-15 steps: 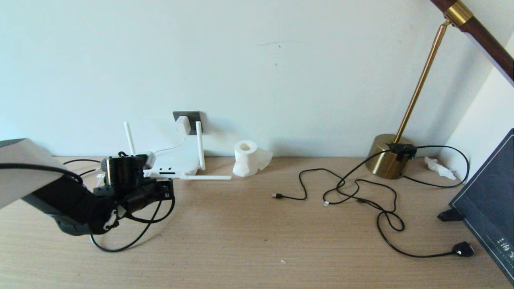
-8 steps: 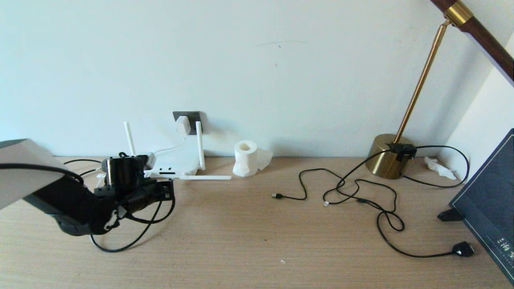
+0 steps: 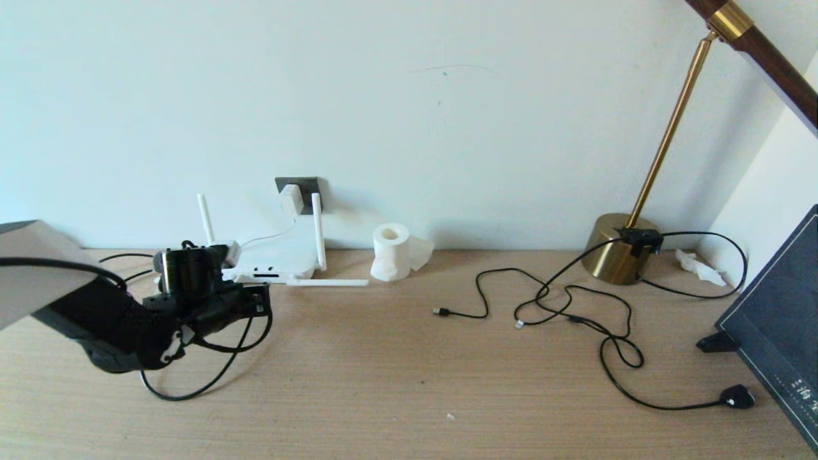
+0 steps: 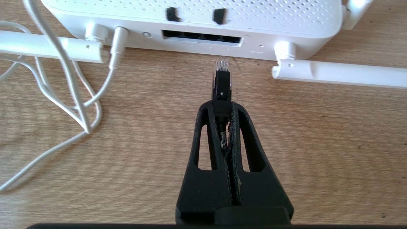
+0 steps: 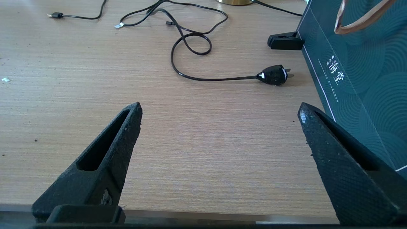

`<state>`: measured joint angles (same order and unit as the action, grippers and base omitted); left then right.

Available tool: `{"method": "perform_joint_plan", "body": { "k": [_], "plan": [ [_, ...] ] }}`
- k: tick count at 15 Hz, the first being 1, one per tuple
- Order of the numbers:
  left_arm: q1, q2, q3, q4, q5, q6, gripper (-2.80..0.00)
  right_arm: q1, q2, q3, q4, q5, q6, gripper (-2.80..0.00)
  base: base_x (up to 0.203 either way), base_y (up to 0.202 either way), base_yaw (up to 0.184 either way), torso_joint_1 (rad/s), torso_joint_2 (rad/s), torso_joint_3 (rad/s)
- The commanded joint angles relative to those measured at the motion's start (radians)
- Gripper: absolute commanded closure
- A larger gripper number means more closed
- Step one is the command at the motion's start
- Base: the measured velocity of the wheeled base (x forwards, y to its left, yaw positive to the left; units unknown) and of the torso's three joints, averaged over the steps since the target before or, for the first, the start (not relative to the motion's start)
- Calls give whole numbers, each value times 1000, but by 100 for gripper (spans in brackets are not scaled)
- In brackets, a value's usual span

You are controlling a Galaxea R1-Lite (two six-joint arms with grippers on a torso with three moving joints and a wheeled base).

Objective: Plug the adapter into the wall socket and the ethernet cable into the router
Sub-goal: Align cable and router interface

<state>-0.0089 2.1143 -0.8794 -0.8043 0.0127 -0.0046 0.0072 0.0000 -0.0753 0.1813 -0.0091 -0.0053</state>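
The white adapter [image 3: 291, 199] sits in the dark grey wall socket [image 3: 301, 186], its thin white cord [image 3: 273, 235] running down to the router [image 3: 281, 260]. My left gripper [image 4: 221, 106] is shut on the black ethernet cable [image 3: 204, 377] just behind its plug [image 4: 221, 79]. The clear tip points at the router's dark port row [image 4: 201, 35] and stops a short gap in front of it. The white cord plug [image 4: 116, 47] is seated in the router's front edge. My right gripper [image 5: 219, 109] hangs open over bare desk at the right, out of the head view.
Two antennas [image 4: 340, 73] lie flat on the desk either side of the ports, and loose white cord [image 4: 63, 95] loops beside them. A tissue roll [image 3: 391, 251], tangled black cables [image 3: 575, 313], a black mains plug [image 5: 274, 75], a brass lamp base [image 3: 623, 252] and a dark bag [image 3: 783, 326] stand to the right.
My left gripper has shifted slightly left and towards the router with the ethernet plug in it. Nothing else has moved.
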Motion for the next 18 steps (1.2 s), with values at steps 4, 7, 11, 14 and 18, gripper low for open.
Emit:
{"method": "perform_joint_plan", "body": {
  "k": [4,7,11,14,18],
  "plan": [
    [6,4,-4,-3,-2,0,0,0,2,0,1,0,-1,-280,0,0,0,0,0,0],
    [6,15,-11,-3,-2,0,0,0,2,0,1,0,-1,-280,0,0,0,0,0,0],
    [4,32,-16,-6,-3,0,0,0,2,0,1,0,-1,-280,0,0,0,0,0,0],
    [4,30,-19,-6,-3,1,0,0,2,0,1,0,-1,-280,0,0,0,0,0,0],
    [6,30,-26,-6,-3,0,0,0,2,0,1,0,-1,-280,0,0,0,0,0,0]
  ]
}}
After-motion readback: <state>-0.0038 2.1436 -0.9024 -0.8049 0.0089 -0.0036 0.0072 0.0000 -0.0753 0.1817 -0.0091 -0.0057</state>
